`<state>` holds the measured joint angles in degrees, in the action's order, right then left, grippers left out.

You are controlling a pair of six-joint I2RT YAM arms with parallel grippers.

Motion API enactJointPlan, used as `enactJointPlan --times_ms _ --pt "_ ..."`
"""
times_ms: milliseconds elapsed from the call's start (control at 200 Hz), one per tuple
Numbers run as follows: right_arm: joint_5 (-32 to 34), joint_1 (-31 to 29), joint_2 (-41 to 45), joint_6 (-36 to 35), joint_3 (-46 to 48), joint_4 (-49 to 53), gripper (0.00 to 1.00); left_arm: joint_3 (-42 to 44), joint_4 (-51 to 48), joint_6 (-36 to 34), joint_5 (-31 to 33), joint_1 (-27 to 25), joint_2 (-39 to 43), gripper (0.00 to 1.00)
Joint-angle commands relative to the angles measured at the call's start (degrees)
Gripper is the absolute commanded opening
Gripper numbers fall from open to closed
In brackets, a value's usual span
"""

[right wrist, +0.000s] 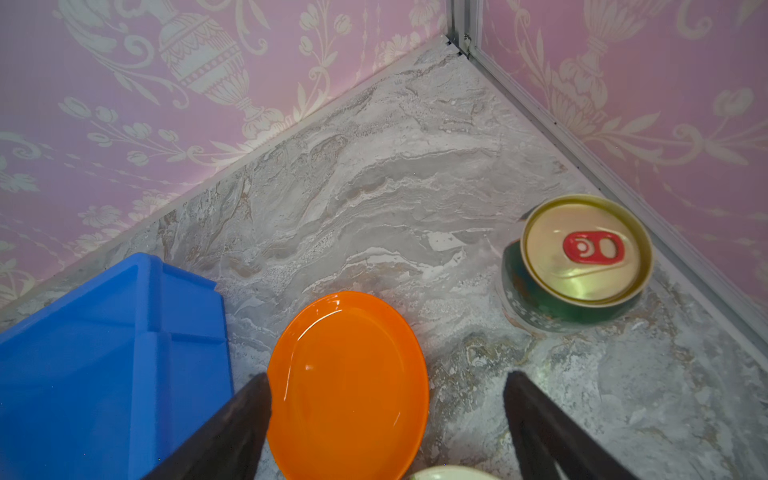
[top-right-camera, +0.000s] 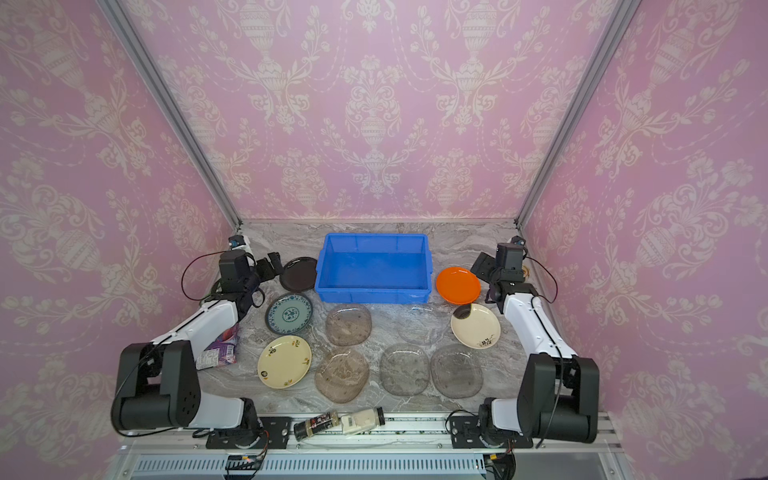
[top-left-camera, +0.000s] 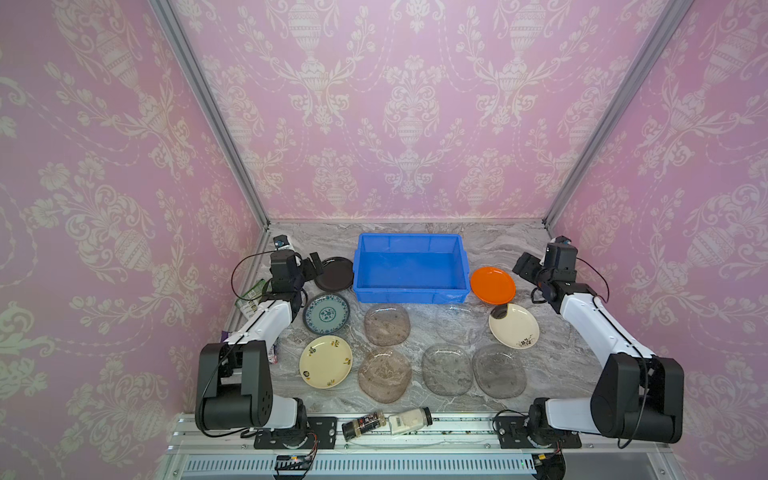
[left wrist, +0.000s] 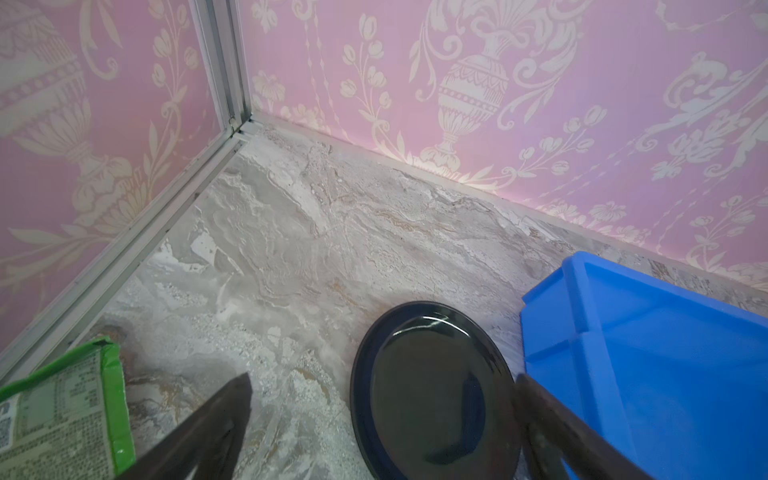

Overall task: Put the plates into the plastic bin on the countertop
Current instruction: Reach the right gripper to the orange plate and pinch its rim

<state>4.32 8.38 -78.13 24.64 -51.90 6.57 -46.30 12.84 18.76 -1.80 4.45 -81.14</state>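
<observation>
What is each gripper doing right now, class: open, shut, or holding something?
Left gripper: open, empty, by the black plate.
Right gripper: open, empty, by the orange plate.

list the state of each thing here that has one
bin, empty
black plate, flat, outside bin
orange plate, flat, outside bin
can, upright, tab flat
left gripper, open
right gripper, open
dark jar, lying on its side
white jar, lying on its side
</observation>
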Motion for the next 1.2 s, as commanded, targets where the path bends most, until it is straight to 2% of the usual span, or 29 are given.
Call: enactJointPlan --times_ms 0,105,220,310,380,650,690,826,1151,1196 --pt "-5.2 1.7 -1.8 3.0 1.1 0.5 0.82 -4.0 -7.4 6.2 -5.8 0.4 1.8 0.99" --pt "-6.6 3.0 -5.6 3.6 0.7 1.0 0.75 -4.9 -6.3 9.9 -9.6 0.4 0.5 0.99" --pt "-8.5 4.2 -8.7 4.9 1.6 -1.2 0.55 -4.6 -4.6 12.4 -13.3 0.4 -1.2 0.99" --pt "-10.7 4.5 -11.5 5.9 1.1 -0.9 0.53 -4.2 -3.4 12.9 -15.7 0.3 -2.1 0.99" --pt "-11.9 4.5 -13.2 6.7 1.2 -1.4 0.42 -4.1 -3.0 13.0 -16.2 0.1 -2.3 0.99" --pt "-12.6 4.5 -16.5 7.2 1.2 -1.6 0.39 -4.6 -2.3 12.9 -17.3 -0.4 -3.7 0.99" --pt "-12.9 4.5 -17.1 7.1 1.0 -1.5 0.35 -4.7 -2.1 13.0 -17.5 -0.6 -4.2 0.99" --pt "-13.4 4.6 -18.7 6.6 0.0 -1.0 0.32 -4.9 -1.4 13.0 -18.3 -1.2 -5.8 0.99" --pt "-15.6 4.6 -21.5 7.7 -0.3 -2.7 0.31 -5.6 -1.1 13.2 -19.0 -1.9 -7.3 0.99" --pt "-15.7 4.5 -21.6 7.6 -0.6 -2.5 0.27 -5.6 -1.0 13.2 -18.9 -1.9 -7.4 0.99"
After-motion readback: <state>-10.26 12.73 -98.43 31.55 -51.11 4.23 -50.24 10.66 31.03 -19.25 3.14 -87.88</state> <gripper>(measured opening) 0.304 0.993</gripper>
